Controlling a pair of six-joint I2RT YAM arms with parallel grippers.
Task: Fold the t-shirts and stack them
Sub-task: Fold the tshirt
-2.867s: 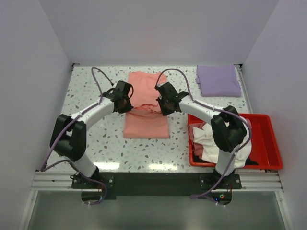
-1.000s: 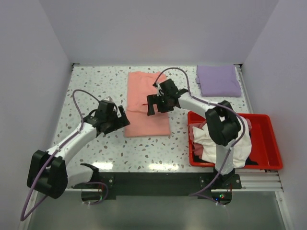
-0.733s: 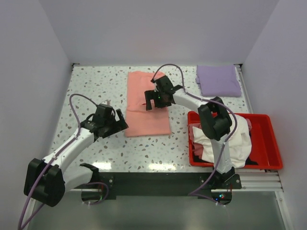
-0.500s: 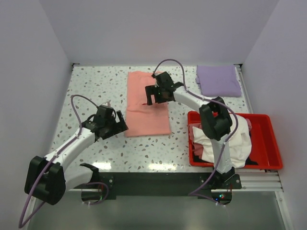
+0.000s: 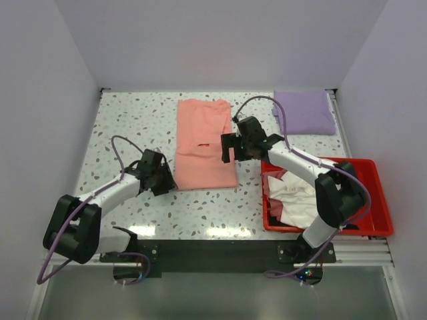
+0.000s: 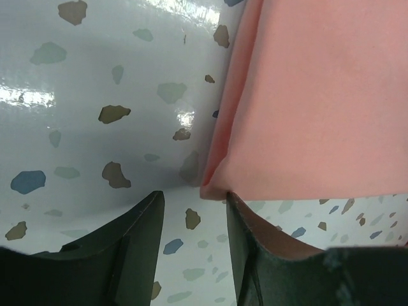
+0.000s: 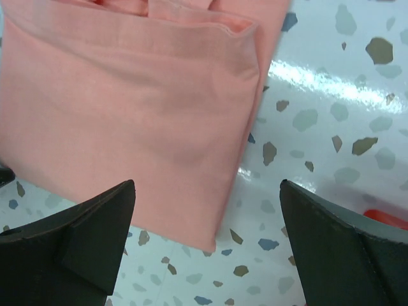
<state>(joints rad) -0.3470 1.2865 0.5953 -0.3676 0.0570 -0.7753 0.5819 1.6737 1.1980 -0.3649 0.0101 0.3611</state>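
The pink tee [image 5: 205, 143] lies folded in a long strip mid-table, and the lavender tee [image 5: 303, 112] lies folded at the far right. The left gripper [image 5: 167, 181] sits low at the strip's near left corner, jaws narrowed but gapped, with the corner at their mouth (not pinched, by the wrist view). The right gripper [image 5: 228, 148] hangs wide open over the strip's right edge.

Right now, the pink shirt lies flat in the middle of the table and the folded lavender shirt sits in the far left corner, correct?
No. The pink shirt does lie flat in the middle, but the folded lavender shirt sits in the far right corner, as the top external view shows.
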